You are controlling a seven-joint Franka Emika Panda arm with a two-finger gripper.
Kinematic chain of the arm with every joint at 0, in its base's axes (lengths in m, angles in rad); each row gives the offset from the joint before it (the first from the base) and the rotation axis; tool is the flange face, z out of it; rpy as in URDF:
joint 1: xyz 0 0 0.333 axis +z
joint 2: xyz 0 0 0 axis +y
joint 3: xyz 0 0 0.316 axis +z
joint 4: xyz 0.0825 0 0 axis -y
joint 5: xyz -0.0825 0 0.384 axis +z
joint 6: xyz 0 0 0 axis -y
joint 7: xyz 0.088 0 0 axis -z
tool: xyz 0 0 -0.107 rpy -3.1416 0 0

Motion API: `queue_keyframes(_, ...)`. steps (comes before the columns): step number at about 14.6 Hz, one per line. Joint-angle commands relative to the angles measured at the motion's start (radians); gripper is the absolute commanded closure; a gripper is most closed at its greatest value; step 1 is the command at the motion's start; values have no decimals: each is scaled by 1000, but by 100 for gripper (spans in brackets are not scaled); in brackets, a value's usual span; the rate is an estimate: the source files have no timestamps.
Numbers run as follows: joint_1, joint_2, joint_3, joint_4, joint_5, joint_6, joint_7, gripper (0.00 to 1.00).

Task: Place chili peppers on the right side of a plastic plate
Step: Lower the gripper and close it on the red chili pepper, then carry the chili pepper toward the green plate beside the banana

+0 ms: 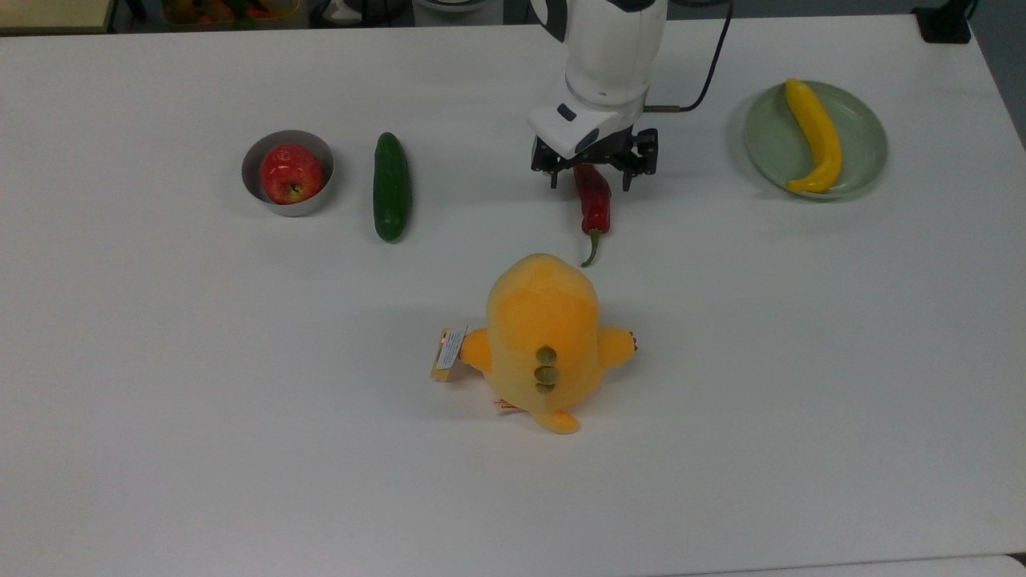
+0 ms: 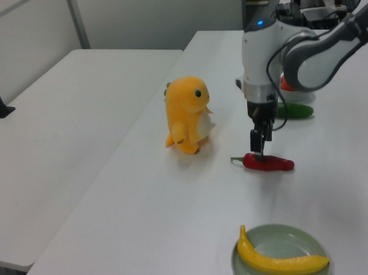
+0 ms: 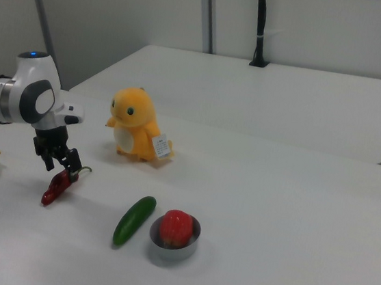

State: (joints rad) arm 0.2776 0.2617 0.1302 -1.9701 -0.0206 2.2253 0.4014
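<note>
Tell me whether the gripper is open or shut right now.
Open. In the top view the gripper has its fingers spread to either side of the chili pepper, which lies flat on the table.

I note dark-red chili pepper with green stem, pale sage-green plastic plate, yellow banana, dark green cucumber, red apple, grey bowl, orange plush toy, white table
</note>
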Motion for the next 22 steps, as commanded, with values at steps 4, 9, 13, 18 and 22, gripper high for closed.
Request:
queue_keyframes(4, 15, 60, 9, 11, -110, 66, 119, 91)
queue_keyframes(9, 17, 28, 9, 11, -108, 56, 120, 92)
queue_keyframes(13, 22, -18, 61, 2, -98, 7, 126, 90)
queue_keyframes(18, 55, -33, 159, 5, -93, -29, 198, 90)
queue_keyframes(22, 66, -10, 212, 14, -90, -10, 319, 90)
